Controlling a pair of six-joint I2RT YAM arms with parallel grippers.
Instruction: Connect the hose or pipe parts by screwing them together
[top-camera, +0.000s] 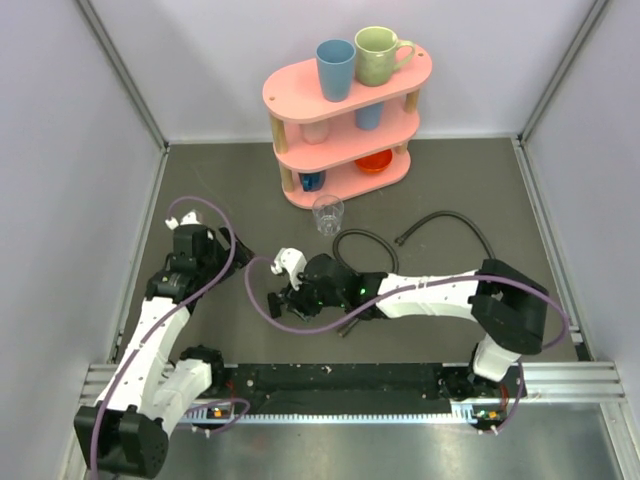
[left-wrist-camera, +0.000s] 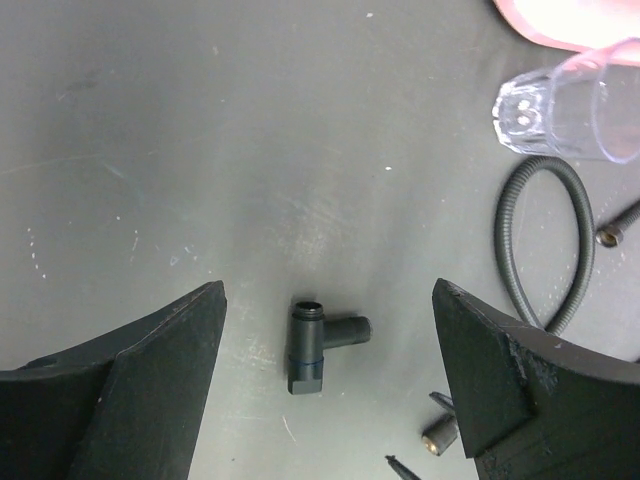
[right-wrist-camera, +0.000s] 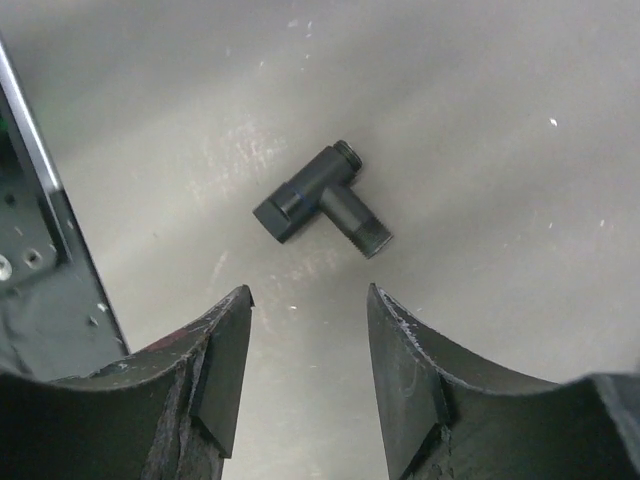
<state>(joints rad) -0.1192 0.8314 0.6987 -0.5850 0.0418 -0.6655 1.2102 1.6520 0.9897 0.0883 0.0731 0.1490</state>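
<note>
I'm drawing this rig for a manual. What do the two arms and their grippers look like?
Both arms, left arm and right arm, have white links with black joint housings. A purple cable loops along each. The fingers are black, broad and curved, with scuffed, whitish edges. A small green light shows near the right wrist.

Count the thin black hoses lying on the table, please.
2. The looped hose lies beside the clear glass, slightly nearer the robot; the arched hose lies to its right, toward the right wall. The right arm may hide part of each.
</note>
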